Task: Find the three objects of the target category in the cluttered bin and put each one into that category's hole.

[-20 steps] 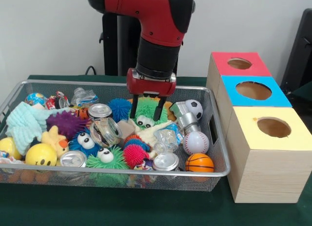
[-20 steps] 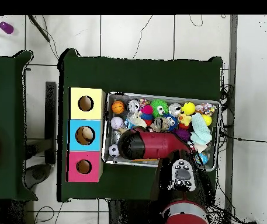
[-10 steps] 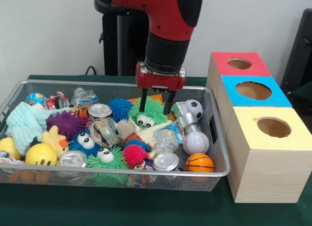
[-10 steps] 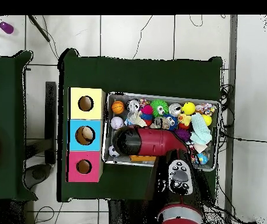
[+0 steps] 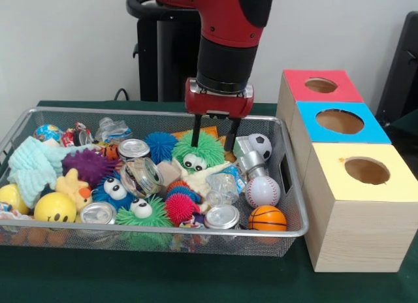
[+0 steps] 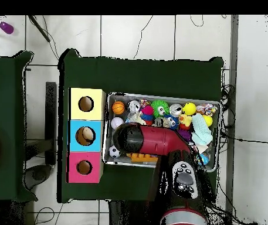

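Observation:
My gripper (image 5: 214, 138) hangs open and empty just above the green spiky toy with eyes (image 5: 201, 149), inside the far side of the wire bin (image 5: 196, 230). To its right lie a soccer ball (image 5: 260, 145), a baseball (image 5: 262, 191) and a basketball (image 5: 267, 218). Metal cans (image 5: 134, 148) (image 5: 223, 216) and a tipped silver can (image 5: 249, 161) sit among spiky balls. Beside the bin stands a box with a red hole (image 5: 321, 85), a blue hole (image 5: 339, 121) and a yellow hole (image 5: 366, 170). In the overhead view the arm (image 6: 145, 140) hides the gripper.
The bin's left half holds a light-blue cloth (image 5: 32, 164), a purple spiky ball (image 5: 88, 164), a yellow smiley ball (image 5: 55, 207), a plush duck (image 5: 73, 188) and crumpled wrappers (image 5: 111, 128). The hole box (image 6: 86, 135) stands close against the bin's end wall (image 6: 106, 129).
The gripper has risen out of the toys and shifted toward the soccer ball side. It stays open and carries nothing. The toys lie as before.

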Controlling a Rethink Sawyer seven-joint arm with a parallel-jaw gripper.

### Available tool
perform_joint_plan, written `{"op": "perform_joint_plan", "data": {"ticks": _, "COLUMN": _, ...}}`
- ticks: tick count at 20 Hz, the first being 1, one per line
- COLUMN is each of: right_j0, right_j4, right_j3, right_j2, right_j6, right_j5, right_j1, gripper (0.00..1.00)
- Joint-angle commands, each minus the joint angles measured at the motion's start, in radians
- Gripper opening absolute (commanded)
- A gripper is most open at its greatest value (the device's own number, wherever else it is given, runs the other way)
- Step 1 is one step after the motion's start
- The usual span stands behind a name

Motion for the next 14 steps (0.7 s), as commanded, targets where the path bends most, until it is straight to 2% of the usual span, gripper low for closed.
{"op": "perform_joint_plan", "data": {"ticks": 1, "right_j0": -0.053, "right_j4": 0.038, "right_j3": 0.043, "right_j2": 0.120, "right_j6": 0.149, "right_j5": -0.097, "right_j1": 0.020, "gripper": 1.00}}
{"op": "perform_joint_plan", "data": {"ticks": 8, "right_j0": -0.068, "right_j4": 0.018, "right_j3": 0.064, "right_j2": 0.133, "right_j6": 0.150, "right_j5": -0.151, "right_j1": 0.029, "gripper": 1.00}}
{"op": "perform_joint_plan", "data": {"ticks": 14, "right_j0": -0.044, "right_j4": 0.041, "right_j3": 0.072, "right_j2": 0.111, "right_j6": 0.207, "right_j5": -0.205, "right_j1": 0.049, "gripper": 1.00}}
